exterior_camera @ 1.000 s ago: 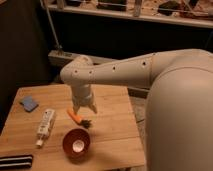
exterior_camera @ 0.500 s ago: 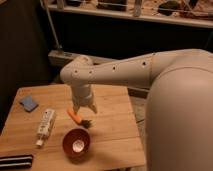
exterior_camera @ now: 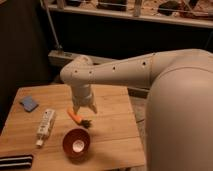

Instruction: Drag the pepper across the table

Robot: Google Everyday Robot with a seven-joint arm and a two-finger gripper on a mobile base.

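The pepper (exterior_camera: 76, 117) is a small orange toy vegetable with a dark green stem end. It lies on the light wooden table (exterior_camera: 112, 127) near the middle, its stem pointing right. My gripper (exterior_camera: 84, 109) hangs from the white arm straight down over the pepper. I cannot tell whether it touches the pepper.
A round orange-red bowl (exterior_camera: 76, 143) sits just in front of the pepper. A white bottle (exterior_camera: 45, 126) lies at the left. A blue sponge (exterior_camera: 29, 103) is at the far left corner. A dark flat object (exterior_camera: 16, 161) lies at the front left edge.
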